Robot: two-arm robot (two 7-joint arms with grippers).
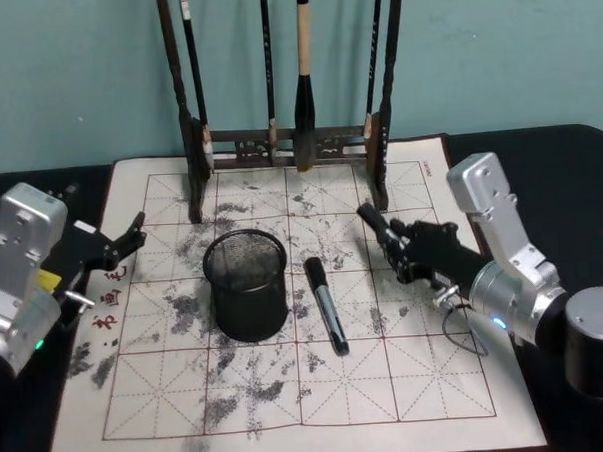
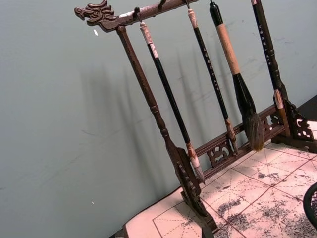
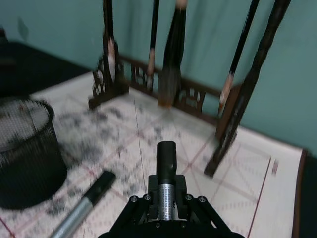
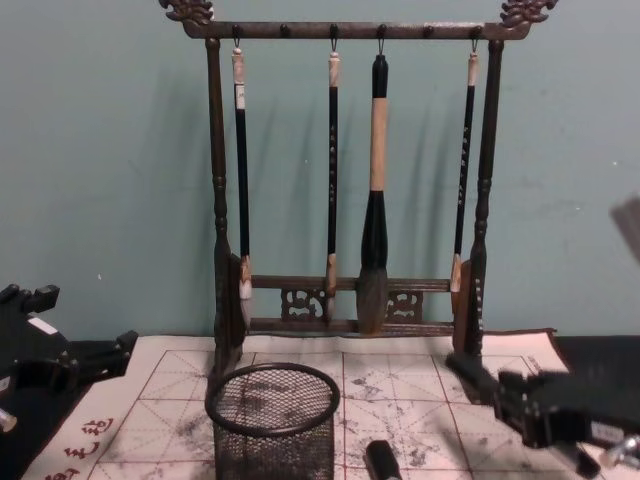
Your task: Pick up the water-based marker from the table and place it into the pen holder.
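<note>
The water-based marker (image 1: 326, 307), grey-bodied with a black cap, lies flat on the cream grid mat of the table (image 1: 408, 381), just right of the pen holder (image 1: 246, 285), a black mesh cup standing upright. My right gripper (image 1: 376, 223) hovers to the right of and beyond the marker, a short way off and closed on another black-capped marker. In the right wrist view the marker (image 3: 84, 208) lies left of the gripper (image 3: 166, 148), with the pen holder (image 3: 25, 148) farther over. My left gripper (image 1: 137, 233) is open at the mat's left edge, holding nothing.
A tall dark wooden brush rack (image 1: 288, 146) with several hanging brushes stands at the mat's back edge, close behind the pen holder and the right gripper. A teal wall lies behind it. Bare mat lies in front of the marker.
</note>
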